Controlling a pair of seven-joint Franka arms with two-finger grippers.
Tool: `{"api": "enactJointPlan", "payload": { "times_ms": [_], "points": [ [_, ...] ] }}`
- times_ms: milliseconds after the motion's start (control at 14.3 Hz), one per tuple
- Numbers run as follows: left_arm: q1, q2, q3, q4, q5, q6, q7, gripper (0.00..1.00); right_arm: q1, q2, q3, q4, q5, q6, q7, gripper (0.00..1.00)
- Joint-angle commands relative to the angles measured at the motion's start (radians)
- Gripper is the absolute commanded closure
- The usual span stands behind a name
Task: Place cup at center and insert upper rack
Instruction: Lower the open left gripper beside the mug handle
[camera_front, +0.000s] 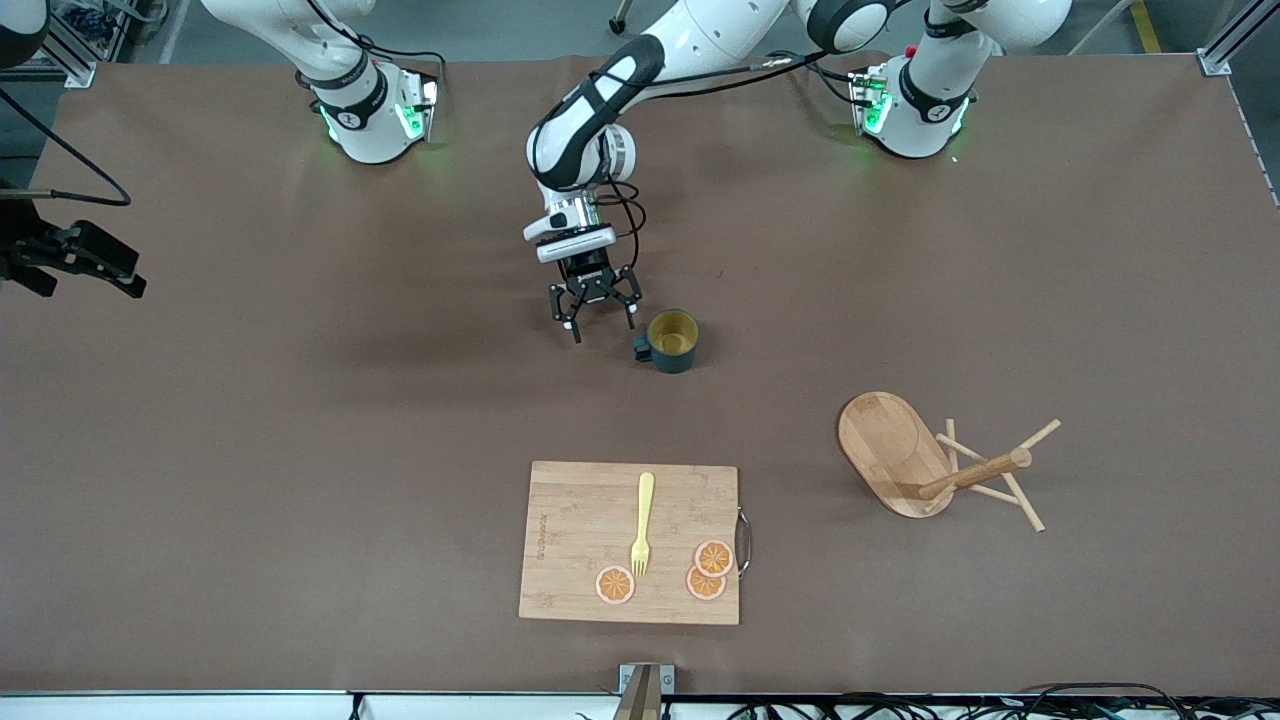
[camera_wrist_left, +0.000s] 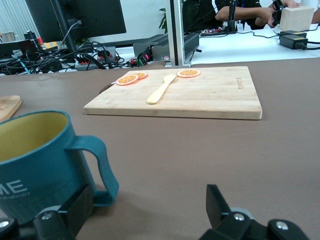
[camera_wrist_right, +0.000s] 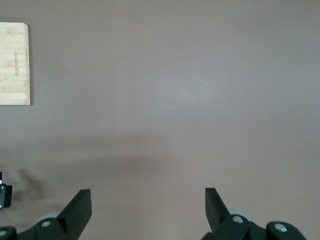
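1. Nearest the front camera lies the cutting board (camera_front: 630, 542), holding a fork (camera_front: 641, 524).
2. The upper rack (camera_front: 925, 466) stands upright toward the left arm's end.
3. The cup (camera_front: 672, 340) stands upright mid-table, not yet on the rack; left gripper (camera_front: 596, 302) hangs beside it, fingers open.
4. Right gripper (camera_wrist_right: 148, 206) waits, spread and empty.
5. Next: grasp the cup and take it to the rack.

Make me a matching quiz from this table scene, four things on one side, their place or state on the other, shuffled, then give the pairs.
Column one:
1. cup
2. upper rack
3. fork
4. left gripper

Column two:
A. lying on the cutting board among orange slices
B. standing upright, toward the left arm's end of the table
C. open, empty, beside the cup's handle
D. standing upright near the table's middle, nothing in it

Pairs: 1-D, 2-B, 3-A, 4-C
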Motion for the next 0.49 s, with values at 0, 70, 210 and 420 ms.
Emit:
{"api": "enactJointPlan", "payload": {
  "times_ms": [0,70,210,420],
  "points": [
    [0.0,0.009,0.004,0.008,0.026,-0.014,-0.033,0.0,-0.012,-0.036,0.005,-0.043,0.01,0.024,-0.004,0.0],
    [0.003,0.01,0.004,0.008,0.025,-0.014,-0.033,0.0,-0.01,-0.036,0.005,-0.042,0.009,0.018,-0.004,0.0],
    [0.008,0.012,0.004,0.008,0.025,-0.014,-0.033,0.0,-0.009,-0.033,0.006,-0.042,0.005,0.013,-0.006,0.0],
    [0.02,0.012,0.004,0.005,0.02,-0.014,-0.04,0.0,-0.01,-0.032,0.008,-0.042,0.002,0.013,-0.006,0.0]
  ]
}}
